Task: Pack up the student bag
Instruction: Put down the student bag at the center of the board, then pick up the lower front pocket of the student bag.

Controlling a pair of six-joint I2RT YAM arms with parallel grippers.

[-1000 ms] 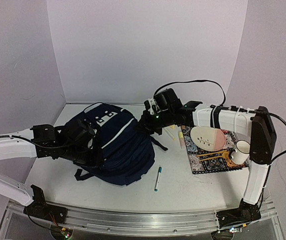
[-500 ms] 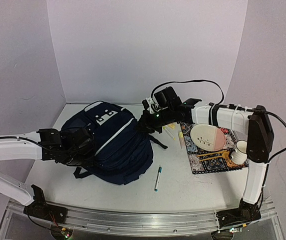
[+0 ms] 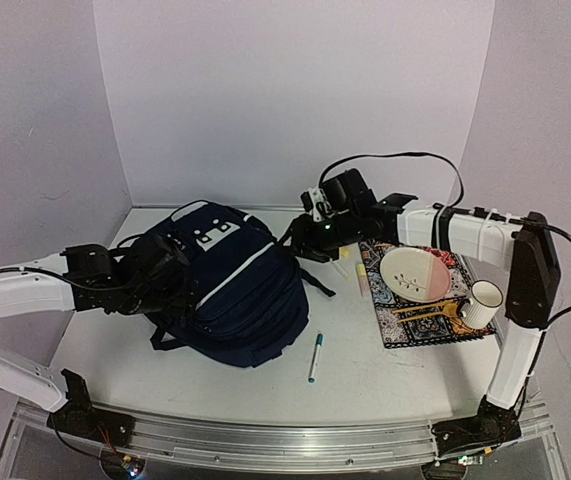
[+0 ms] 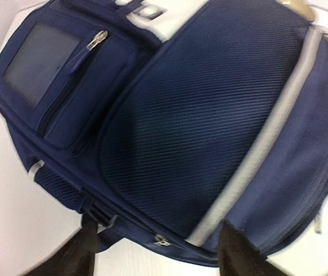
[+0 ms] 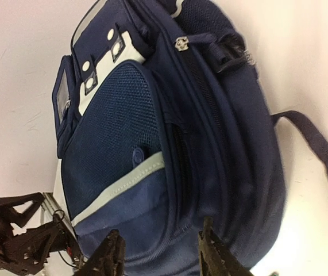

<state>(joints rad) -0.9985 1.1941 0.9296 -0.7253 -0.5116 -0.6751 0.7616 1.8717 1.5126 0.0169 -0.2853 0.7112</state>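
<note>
The student bag [image 3: 235, 290] is a large navy backpack with pale stripes, lying on the table between the two arms. My left gripper [image 3: 165, 265] is at the bag's left side. In the left wrist view the left gripper [image 4: 155, 259] stands open over the bag's [image 4: 198, 115] lower edge, where a zipper pull [image 4: 162, 240] shows, with nothing gripped. My right gripper [image 3: 300, 238] is at the bag's upper right side. In the right wrist view the right gripper [image 5: 161, 259] stands open, fingertips [image 5: 212, 253] apart just off the bag's [image 5: 152, 144] side panel.
A teal pen [image 3: 315, 357] lies in front of the bag. To the right, a patterned mat [image 3: 410, 325] carries a plate [image 3: 417, 275], a white mug [image 3: 483, 303] and gold cutlery [image 3: 430, 311]. Small pale items [image 3: 350, 268] lie between bag and mat.
Both grippers have opened and let go of the bag. The right gripper has drawn back a little to the right, and the bag lies much as before on the table.
</note>
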